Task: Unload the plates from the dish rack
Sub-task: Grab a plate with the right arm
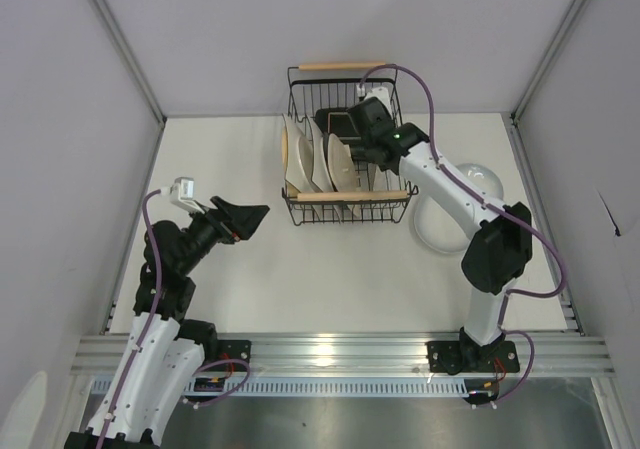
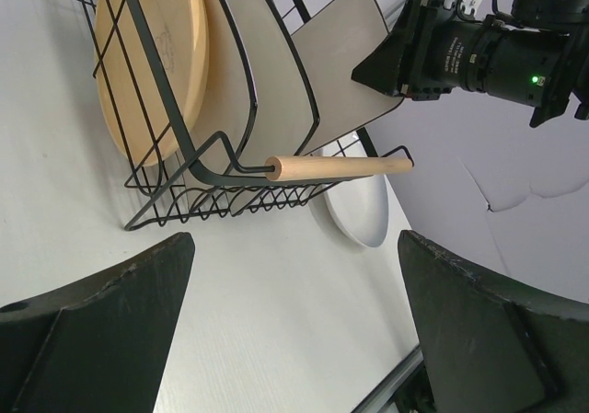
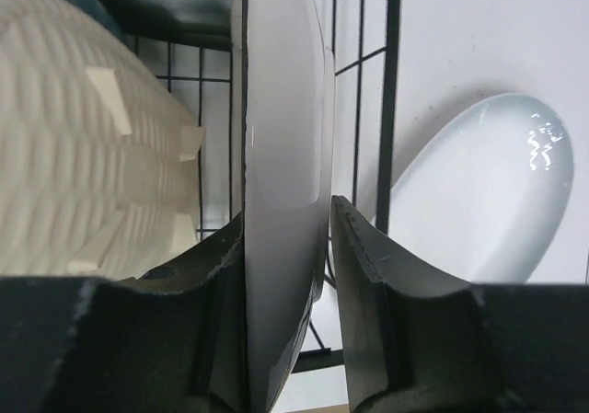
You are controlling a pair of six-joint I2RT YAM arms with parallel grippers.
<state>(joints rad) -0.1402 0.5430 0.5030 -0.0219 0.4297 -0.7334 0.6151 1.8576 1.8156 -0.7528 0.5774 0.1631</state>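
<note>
Several plates stand in the dish rack (image 1: pixel 345 196) at the bench (image 1: pixel 230 159) far edge. Right gripper (image 3: pixel 287 212) straddles one plate's rim, nearly closed, grip unconfirmed. Close fully, then lift straight up. Left gripper (image 1: pixel 248 219) wide open, empty.
</note>
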